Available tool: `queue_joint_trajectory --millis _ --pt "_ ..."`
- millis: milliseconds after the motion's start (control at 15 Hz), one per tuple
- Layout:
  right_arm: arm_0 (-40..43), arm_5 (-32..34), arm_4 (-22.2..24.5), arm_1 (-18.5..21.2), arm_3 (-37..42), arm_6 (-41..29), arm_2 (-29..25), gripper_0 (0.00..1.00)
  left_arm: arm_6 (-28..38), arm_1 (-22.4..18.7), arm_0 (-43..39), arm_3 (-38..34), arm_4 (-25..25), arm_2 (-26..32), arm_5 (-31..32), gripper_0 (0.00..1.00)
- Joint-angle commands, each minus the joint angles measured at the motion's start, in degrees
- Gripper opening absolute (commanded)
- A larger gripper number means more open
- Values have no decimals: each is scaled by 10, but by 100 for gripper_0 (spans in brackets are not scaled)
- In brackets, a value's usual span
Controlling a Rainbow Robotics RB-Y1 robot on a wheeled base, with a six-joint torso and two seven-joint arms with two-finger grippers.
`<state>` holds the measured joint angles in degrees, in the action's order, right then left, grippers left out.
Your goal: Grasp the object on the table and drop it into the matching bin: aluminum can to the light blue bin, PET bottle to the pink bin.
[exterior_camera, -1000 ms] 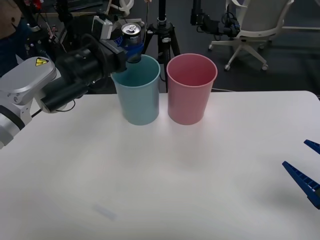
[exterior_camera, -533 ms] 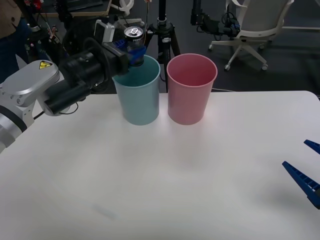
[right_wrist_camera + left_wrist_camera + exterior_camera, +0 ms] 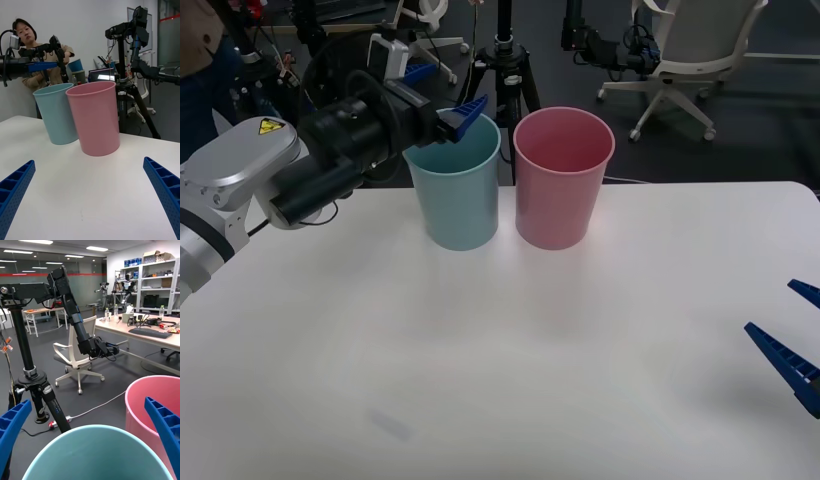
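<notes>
My left gripper (image 3: 445,90) hangs open just above the rim of the light blue bin (image 3: 455,190), with nothing between its blue fingers. The left wrist view looks down past the open left gripper (image 3: 87,403) at the light blue bin's rim (image 3: 93,450), with the pink bin (image 3: 138,408) beside it. The pink bin (image 3: 558,190) stands against the blue one on the far side of the white table (image 3: 530,350). The aluminum can is out of view. Low at the table's right edge my right gripper (image 3: 795,330) rests open and faces both bins (image 3: 58,116) (image 3: 95,120).
A black tripod (image 3: 505,60) stands just behind the two bins, off the table. An office chair (image 3: 680,50) is farther back on the right. The white tabletop stretches wide in front of the bins.
The can that sat in my left gripper above the light blue bin is gone from it. The left fingers have opened. The right arm has not moved.
</notes>
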<state>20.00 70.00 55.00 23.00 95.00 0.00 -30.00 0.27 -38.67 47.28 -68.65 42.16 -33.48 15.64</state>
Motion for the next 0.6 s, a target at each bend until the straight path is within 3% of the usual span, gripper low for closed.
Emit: queue_joint_trajectory --millis 67,267,467,600 --pt "0 0 0 0 0 0 0 100 -1 0 0 -2 -2 0 2 100" --pt "0 0 0 0 0 0 0 100 -3 -17 -2 -18 -17 0 10 100" --pt "0 0 0 0 0 0 0 100 -15 -55 -3 -24 -67 0 64 100" --pt "0 0 0 0 0 0 0 100 -25 -91 -25 -57 -110 1 69 100"
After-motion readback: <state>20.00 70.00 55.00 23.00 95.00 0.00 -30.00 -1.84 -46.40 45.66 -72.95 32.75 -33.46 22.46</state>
